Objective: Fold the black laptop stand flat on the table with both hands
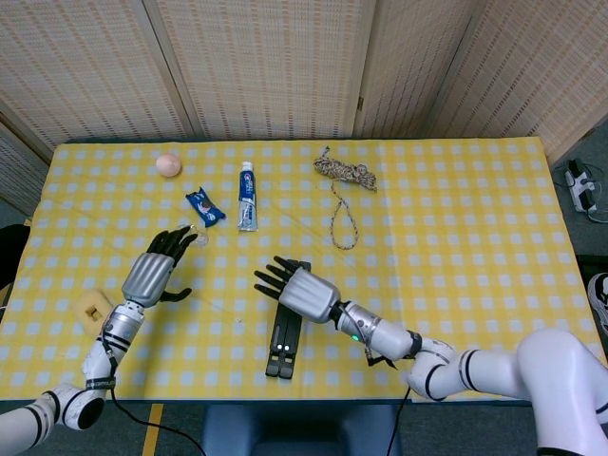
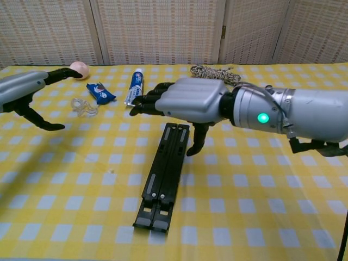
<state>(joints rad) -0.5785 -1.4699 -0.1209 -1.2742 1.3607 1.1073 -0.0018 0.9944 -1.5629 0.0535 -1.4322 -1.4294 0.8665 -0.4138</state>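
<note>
The black laptop stand [image 1: 286,328] [image 2: 163,175] lies flat on the yellow checked table, its two bars closed side by side. My right hand [image 1: 300,290] [image 2: 185,104] hovers above the stand's far end with fingers stretched out and apart, holding nothing. My left hand [image 1: 154,275] [image 2: 24,92] floats to the left of the stand, well apart from it, fingers spread and empty.
A toothpaste tube [image 1: 247,196] [image 2: 135,88], a blue snack packet [image 1: 204,206] [image 2: 100,92], a clear plastic bit [image 2: 82,106], a peach-coloured ball [image 1: 168,164] [image 2: 79,69] and a coiled rope [image 1: 344,180] [image 2: 216,75] lie at the back. A yellow block [image 1: 93,314] sits near the left edge.
</note>
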